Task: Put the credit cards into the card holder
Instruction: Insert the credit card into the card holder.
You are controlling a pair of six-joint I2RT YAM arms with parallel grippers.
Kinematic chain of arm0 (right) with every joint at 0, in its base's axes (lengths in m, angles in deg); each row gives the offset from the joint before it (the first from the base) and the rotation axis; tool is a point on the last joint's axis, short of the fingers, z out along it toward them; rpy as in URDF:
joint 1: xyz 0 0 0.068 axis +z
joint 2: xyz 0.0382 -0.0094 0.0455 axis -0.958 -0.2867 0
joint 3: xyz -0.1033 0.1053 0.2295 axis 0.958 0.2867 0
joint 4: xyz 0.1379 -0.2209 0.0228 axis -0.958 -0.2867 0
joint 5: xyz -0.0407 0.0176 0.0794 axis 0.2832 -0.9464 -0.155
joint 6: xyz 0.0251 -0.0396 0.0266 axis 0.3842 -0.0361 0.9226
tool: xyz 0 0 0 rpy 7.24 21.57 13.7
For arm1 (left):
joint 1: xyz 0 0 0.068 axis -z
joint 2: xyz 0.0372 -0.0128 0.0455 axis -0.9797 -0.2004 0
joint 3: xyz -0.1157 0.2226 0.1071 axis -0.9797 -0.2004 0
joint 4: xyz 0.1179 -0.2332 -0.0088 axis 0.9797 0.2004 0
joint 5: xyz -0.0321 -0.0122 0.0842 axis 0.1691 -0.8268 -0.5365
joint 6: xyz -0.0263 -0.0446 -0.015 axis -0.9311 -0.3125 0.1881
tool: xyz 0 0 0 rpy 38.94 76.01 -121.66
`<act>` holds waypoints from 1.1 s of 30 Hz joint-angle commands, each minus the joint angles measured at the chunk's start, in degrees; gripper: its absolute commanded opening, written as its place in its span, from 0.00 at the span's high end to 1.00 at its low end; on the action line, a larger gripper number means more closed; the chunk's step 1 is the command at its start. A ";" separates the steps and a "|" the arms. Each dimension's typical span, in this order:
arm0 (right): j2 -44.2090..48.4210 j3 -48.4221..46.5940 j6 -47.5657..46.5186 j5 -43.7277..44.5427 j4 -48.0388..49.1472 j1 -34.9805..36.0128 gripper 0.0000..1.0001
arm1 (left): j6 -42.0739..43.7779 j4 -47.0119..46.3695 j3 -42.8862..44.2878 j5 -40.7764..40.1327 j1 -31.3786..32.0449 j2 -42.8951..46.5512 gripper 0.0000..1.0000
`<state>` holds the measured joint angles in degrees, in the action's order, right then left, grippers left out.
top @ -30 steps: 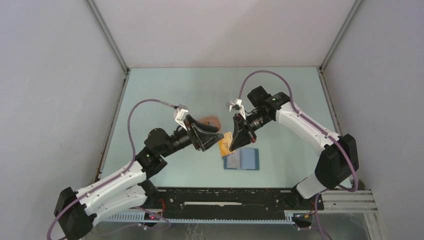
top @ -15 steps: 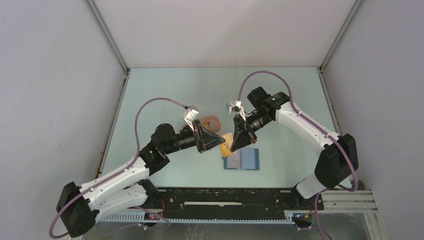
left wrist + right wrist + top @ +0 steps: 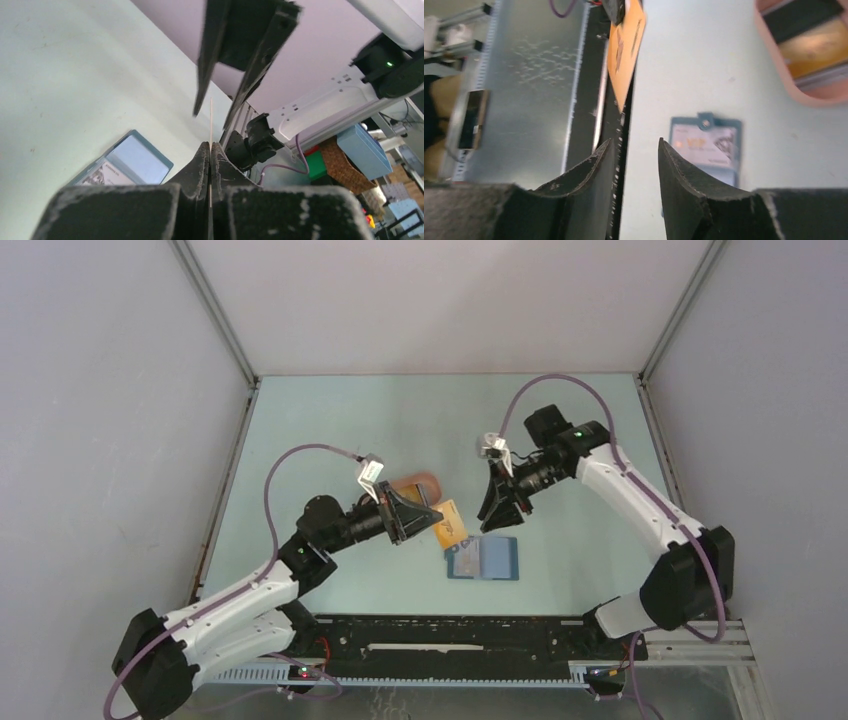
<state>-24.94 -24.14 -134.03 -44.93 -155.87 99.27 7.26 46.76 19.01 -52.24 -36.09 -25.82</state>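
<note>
My left gripper point(image 3: 436, 522) is shut on a yellow-orange credit card point(image 3: 451, 525), held face up above the table just left of the card holder. In the left wrist view that card point(image 3: 211, 122) is a thin line rising from the closed fingertips point(image 3: 205, 152). The dark-blue card holder point(image 3: 482, 560) lies open on the table with a whitish card point(image 3: 704, 145) in one slot. My right gripper point(image 3: 500, 514) stands open and empty a little to the right of the orange card point(image 3: 626, 50), apart from it. More credit cards, one black point(image 3: 801, 17) and one golden point(image 3: 816, 45), lie in the pink tray.
The salmon-pink tray point(image 3: 420, 481) sits just behind my left gripper, partly hidden by it. A black rail point(image 3: 450, 635) with the arm bases runs along the near edge. Grey walls close in the left, right and far sides.
My left gripper closed on the yellow-orange card. My right gripper opened, let the card go and drew back to the right.
</note>
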 commanded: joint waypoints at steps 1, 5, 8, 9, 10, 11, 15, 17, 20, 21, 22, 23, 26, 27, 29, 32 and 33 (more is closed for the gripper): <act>8.24 5.58 -6.23 8.24 4.03 -3.00 0.57 | -6.24 -10.53 -6.88 -6.86 -0.26 -0.12 1.00; 15.44 18.08 -22.51 14.66 9.88 -3.08 0.63 | -10.11 -20.48 -11.46 -8.85 -0.24 -5.11 1.00; 18.93 25.83 -30.61 18.73 13.94 -2.80 0.64 | -11.06 -22.46 -11.29 -9.29 -0.22 -9.90 1.00; 19.25 27.62 -32.12 19.83 15.20 -2.55 0.66 | -11.19 -22.60 -10.89 -9.54 -0.14 -11.58 1.00; 19.20 29.02 -32.64 20.97 16.22 -1.98 0.69 | -11.25 -23.22 -10.41 -9.48 -0.08 -13.48 1.00; 18.89 30.10 -32.43 22.09 17.49 -1.25 0.73 | -11.47 -24.29 -9.81 -9.24 -0.11 -15.41 1.00; 16.74 33.01 -30.60 27.42 22.76 2.71 0.85 | -13.26 -30.58 -7.79 -6.50 0.13 -25.66 1.00; 15.55 33.47 -29.60 29.66 24.77 4.53 0.87 | -14.70 -34.11 -6.55 -5.05 0.35 -30.45 1.00; 12.85 33.53 -28.49 33.25 26.31 7.38 0.90 | -15.67 -37.69 -4.93 -4.20 0.85 -36.68 1.00; 12.00 33.57 -28.47 34.20 26.36 8.06 0.91 | -15.77 -38.23 -4.54 -4.26 1.00 -38.25 1.00; 11.31 33.62 -28.39 34.97 26.52 8.41 0.91 | -15.78 -38.31 -4.20 -4.31 1.05 -39.45 1.00; 10.70 33.57 -28.36 35.33 26.57 8.62 0.92 | -15.78 -38.50 -4.12 -4.39 1.08 -40.48 1.00; 9.54 33.58 -28.30 36.03 26.53 8.66 0.93 | -15.48 -39.06 -4.13 -4.75 1.16 -42.98 1.00; 9.22 33.58 -28.29 36.32 26.54 8.69 0.93 | -15.51 -39.36 -4.05 -4.76 1.20 -43.84 1.00; 8.31 33.58 -28.25 36.80 26.56 8.85 0.94 | -15.73 -40.34 -3.77 -4.63 1.25 -46.28 1.00; 7.11 33.58 -28.20 37.66 26.62 9.24 0.94 | -16.27 -42.01 -3.11 -4.32 1.33 -48.96 1.00; 6.76 33.58 -28.13 37.95 26.66 9.35 0.94 | -16.38 -42.36 -2.85 -4.24 1.33 -49.72 1.00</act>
<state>-16.88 9.50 -162.10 -8.71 -130.23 107.89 -8.15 9.45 12.91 -57.29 -35.11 -73.12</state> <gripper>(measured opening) 0.062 0.008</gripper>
